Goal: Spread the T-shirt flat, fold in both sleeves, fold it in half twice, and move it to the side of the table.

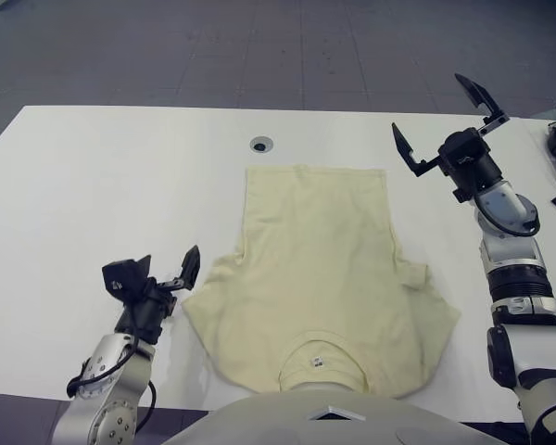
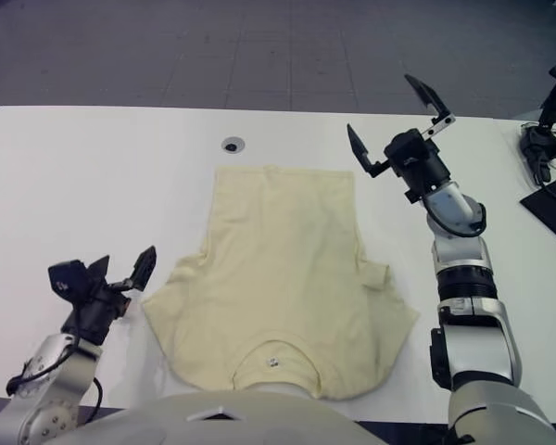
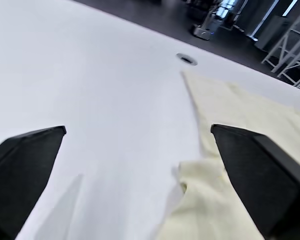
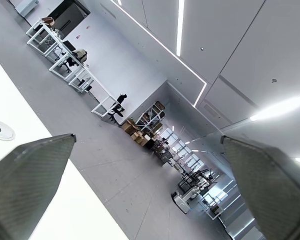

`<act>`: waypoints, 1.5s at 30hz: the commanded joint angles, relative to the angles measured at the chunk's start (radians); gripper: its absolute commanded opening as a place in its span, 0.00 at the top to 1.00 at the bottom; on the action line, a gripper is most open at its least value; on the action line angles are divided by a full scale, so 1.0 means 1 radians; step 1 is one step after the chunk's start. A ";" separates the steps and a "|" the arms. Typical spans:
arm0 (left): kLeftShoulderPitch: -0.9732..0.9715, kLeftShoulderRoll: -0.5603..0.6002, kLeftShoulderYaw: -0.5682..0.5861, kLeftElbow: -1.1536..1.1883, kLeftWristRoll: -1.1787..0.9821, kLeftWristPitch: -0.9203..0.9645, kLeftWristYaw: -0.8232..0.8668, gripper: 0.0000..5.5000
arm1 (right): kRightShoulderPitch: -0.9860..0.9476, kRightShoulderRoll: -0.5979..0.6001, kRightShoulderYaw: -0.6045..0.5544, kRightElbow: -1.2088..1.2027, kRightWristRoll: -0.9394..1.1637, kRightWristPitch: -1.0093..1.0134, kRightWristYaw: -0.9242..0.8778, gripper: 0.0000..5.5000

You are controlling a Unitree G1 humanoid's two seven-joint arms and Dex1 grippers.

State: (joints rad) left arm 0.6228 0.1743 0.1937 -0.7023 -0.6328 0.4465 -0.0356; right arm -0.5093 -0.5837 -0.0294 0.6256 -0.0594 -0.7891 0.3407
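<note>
A white table stands on a grey tiled floor. A round grommet sits just beyond the T-shirt's hem, and dark gear lies at the table's right edge. The pale yellow T-shirt lies mid-table, its long axis running near to far and its collar toward the robot. The left gripper is spread and empty, just beside the left sleeve. The right gripper gapes wide and empty, off the hem's right corner.

The white desk carries a pale yellow T-shirt, a round grommet beyond its hem, and a black flat item at the right edge.
</note>
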 commanded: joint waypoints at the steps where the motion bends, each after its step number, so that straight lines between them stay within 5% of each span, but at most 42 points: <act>1: 0.094 -0.028 -0.014 -0.042 -0.037 -0.008 -0.038 0.02 | -0.001 -0.004 -0.006 -0.036 -0.007 0.020 -0.001 0.02; 10: 0.256 -0.080 -0.043 -0.037 -0.138 0.006 -0.082 0.02 | 0.020 -0.020 -0.022 -0.091 0.004 0.055 0.009 0.02; 39: 0.199 -0.077 -0.044 -0.024 -0.184 0.031 -0.056 0.93 | 0.065 -0.009 -0.019 -0.129 -0.021 0.087 0.001 0.02; 45: 0.200 -0.070 -0.054 -0.029 -0.150 -0.001 -0.078 1.00 | 0.068 -0.009 -0.021 -0.130 -0.024 0.087 -0.004 0.02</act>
State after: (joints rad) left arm 0.8213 0.0965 0.1460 -0.7287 -0.8100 0.4626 -0.1027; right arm -0.4534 -0.5889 -0.0435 0.5073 -0.0808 -0.7099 0.3400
